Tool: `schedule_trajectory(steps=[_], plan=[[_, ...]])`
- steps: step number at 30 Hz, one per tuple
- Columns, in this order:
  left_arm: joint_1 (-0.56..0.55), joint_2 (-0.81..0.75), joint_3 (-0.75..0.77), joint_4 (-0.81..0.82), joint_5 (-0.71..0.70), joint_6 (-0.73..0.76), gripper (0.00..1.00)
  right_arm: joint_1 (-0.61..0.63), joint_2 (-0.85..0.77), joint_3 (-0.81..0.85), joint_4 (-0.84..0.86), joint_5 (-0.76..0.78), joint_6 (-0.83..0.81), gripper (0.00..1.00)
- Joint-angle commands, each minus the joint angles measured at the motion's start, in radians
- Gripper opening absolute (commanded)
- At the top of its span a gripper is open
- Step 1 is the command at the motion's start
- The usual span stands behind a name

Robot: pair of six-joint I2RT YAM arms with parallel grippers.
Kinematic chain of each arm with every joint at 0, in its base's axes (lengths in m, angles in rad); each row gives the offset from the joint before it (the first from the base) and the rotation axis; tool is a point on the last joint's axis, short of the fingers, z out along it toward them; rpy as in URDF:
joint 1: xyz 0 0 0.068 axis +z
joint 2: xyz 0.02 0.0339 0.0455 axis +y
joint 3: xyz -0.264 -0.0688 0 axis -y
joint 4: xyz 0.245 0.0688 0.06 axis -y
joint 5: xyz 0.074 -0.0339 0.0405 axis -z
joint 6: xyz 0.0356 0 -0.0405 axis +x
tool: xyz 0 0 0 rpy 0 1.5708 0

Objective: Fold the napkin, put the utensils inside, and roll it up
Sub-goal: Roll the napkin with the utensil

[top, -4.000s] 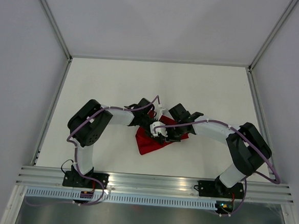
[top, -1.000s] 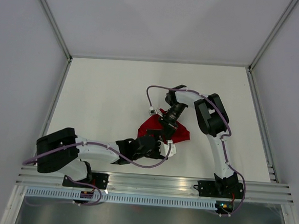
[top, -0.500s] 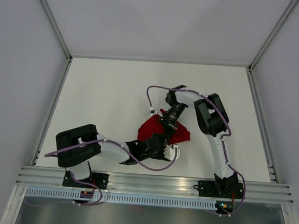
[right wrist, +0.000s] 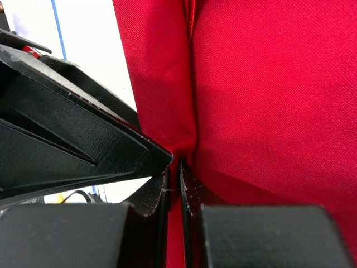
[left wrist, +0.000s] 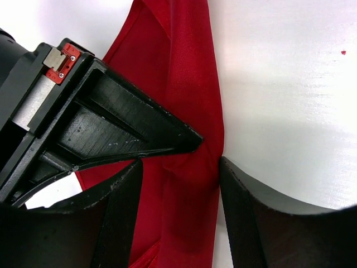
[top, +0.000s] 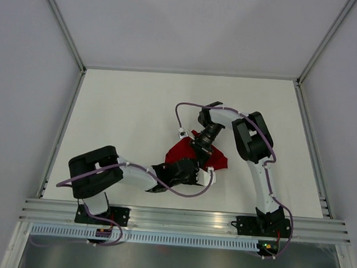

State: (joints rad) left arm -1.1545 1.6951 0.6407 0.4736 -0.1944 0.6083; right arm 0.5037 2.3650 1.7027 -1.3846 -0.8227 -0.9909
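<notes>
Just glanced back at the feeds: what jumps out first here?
The red napkin lies bunched in the middle of the white table, vivid against it. The right claw is pinched shut on a fold of it, and the left claw stands open right beside, fingers straddling the same fold.

The left tool point(left wrist: 179, 192) straddles the napkin point(left wrist: 189, 84) fold, jaws spread apart

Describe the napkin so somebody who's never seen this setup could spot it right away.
Start at the white table and look near its middle. The napkin lies bunched there, one fold pinched by the right tool, the left tool open around it. It is the largest red thing in view: thin, slightly shiny cloth against white tabletop and black tools.
</notes>
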Motion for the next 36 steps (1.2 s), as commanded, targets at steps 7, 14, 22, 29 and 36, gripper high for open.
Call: schedule_trajectory(steps=[7,14,22,29,36], plan=[[0.042,0.066,0.102,-0.269,0.073,-0.117,0.43,-0.008,0.05,-0.008,0.114,0.137,-0.054,0.0],[0.055,0.101,0.139,-0.34,0.128,-0.159,0.29,-0.01,0.039,-0.017,0.095,0.117,-0.077,0.0],[0.09,0.091,0.175,-0.432,0.24,-0.205,0.02,-0.03,-0.045,-0.017,0.101,0.08,-0.061,0.44],[0.136,0.077,0.203,-0.513,0.355,-0.249,0.02,-0.073,-0.18,0.021,0.125,0.042,0.018,0.56],[0.177,0.115,0.31,-0.665,0.472,-0.285,0.02,-0.178,-0.331,-0.067,0.3,0.039,0.159,0.55]])
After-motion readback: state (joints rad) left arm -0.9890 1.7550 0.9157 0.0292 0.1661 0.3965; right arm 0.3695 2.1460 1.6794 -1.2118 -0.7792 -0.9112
